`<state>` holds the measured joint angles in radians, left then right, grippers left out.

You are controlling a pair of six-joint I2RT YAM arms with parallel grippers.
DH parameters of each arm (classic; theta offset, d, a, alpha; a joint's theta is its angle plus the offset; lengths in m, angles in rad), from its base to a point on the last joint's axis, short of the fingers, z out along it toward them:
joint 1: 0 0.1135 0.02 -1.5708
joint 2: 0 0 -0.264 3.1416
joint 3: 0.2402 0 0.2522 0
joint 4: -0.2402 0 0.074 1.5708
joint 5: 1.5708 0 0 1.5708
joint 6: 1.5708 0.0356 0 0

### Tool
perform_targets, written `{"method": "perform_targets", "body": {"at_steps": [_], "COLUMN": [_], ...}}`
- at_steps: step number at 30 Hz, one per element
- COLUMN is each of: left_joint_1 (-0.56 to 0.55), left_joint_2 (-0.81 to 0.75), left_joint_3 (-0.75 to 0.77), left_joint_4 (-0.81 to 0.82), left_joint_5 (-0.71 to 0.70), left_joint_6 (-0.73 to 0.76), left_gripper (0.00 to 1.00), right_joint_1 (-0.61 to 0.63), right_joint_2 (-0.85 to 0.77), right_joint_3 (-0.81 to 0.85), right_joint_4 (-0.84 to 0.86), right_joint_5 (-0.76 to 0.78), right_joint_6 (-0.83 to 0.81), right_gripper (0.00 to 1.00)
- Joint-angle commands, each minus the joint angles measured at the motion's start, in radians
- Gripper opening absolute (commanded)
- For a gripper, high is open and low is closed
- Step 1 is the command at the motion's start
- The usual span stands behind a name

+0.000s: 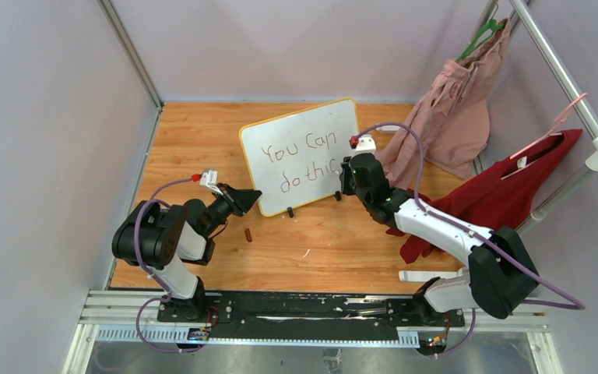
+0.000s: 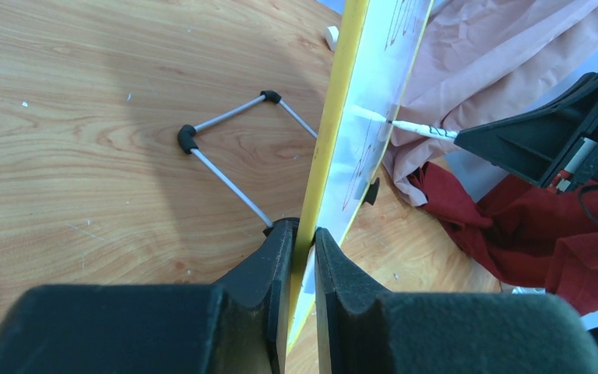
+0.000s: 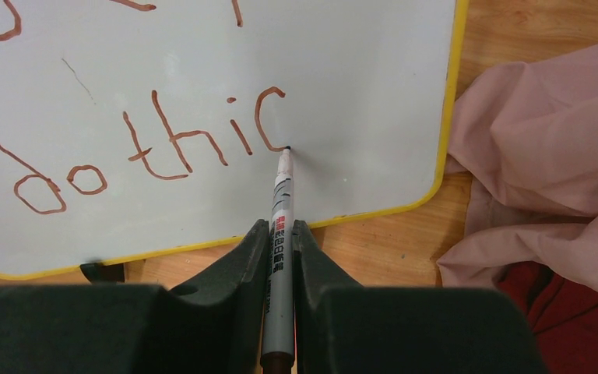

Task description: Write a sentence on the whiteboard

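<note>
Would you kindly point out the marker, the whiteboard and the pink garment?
marker [image 3: 282, 204], right wrist view, on its printed barrel.
whiteboard [image 1: 307, 122], top external view, on the bare white near its top edge.
pink garment [image 1: 452, 109], top external view, on the middle of its fabric.

The whiteboard [image 1: 328, 117] carries the sentence [image 3: 156, 148] in reddish-brown handwriting. "You Can" stands on the upper line. Below it, toward the board's lower edge, stands "do thi" followed by a c-shaped stroke. The marker [image 3: 280, 241] has a small red mark and dark printed characters along its barrel, too small to read.
</note>
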<state>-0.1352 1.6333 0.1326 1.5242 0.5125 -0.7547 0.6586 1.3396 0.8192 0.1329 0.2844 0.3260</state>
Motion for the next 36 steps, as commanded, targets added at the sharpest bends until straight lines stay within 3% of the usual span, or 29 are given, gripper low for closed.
{"method": "perform_targets", "body": {"at_steps": [1,36], "left_joint_1": [-0.003,-0.004], "left_joint_2": [-0.013,-0.011], "left_joint_3": [-0.005,-0.006], "left_joint_4": [0.046,0.045], "left_joint_5": [-0.019,-0.020], "left_joint_6": [0.015,0.015], "left_gripper": [0.00,0.00], "right_joint_1": [-0.024,0.039], "right_joint_2": [-0.019,-0.010], "right_joint_3": [-0.003,0.012], "right_joint_4": [-0.017,-0.028], "right_joint_5": [0.038,-0.078], "right_joint_6": [0.012,0.002], "right_gripper": [0.00,0.00]}}
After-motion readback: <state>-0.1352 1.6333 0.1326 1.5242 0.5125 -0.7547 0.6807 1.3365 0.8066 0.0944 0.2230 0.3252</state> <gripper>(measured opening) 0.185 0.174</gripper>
